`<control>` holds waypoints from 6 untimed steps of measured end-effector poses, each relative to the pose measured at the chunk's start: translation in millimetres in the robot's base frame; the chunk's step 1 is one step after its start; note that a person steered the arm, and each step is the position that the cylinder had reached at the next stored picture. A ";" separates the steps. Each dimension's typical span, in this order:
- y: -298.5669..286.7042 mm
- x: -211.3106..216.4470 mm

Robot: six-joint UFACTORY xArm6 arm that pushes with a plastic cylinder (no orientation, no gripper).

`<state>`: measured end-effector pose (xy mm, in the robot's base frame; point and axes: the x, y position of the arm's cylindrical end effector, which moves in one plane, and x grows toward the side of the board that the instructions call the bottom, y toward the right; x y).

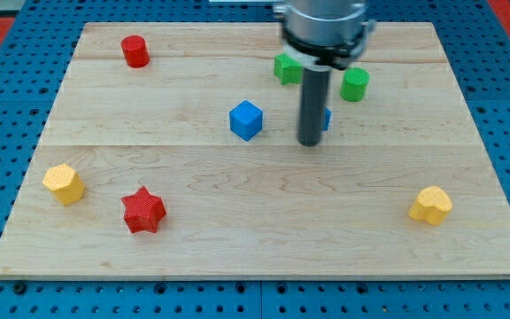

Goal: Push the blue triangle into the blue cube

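The blue cube (pixel 246 120) sits on the wooden board (pixel 264 230), a little left of centre. The blue triangle (pixel 326 119) is almost wholly hidden behind my rod; only a sliver of blue shows at the rod's right edge. My tip (pixel 308 142) rests on the board right of the blue cube, with a gap between them, and directly in front of the blue triangle.
A red cylinder (pixel 135 51) stands at the top left. A green block (pixel 286 68) and a green cylinder (pixel 355 85) flank the rod near the top. A yellow block (pixel 64 183) and a red star (pixel 142 210) lie at the lower left. A yellow block (pixel 430 205) lies at the lower right.
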<state>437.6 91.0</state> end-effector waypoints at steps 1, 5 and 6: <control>36.5 -15.2; -87.9 -42.1; -78.4 -42.1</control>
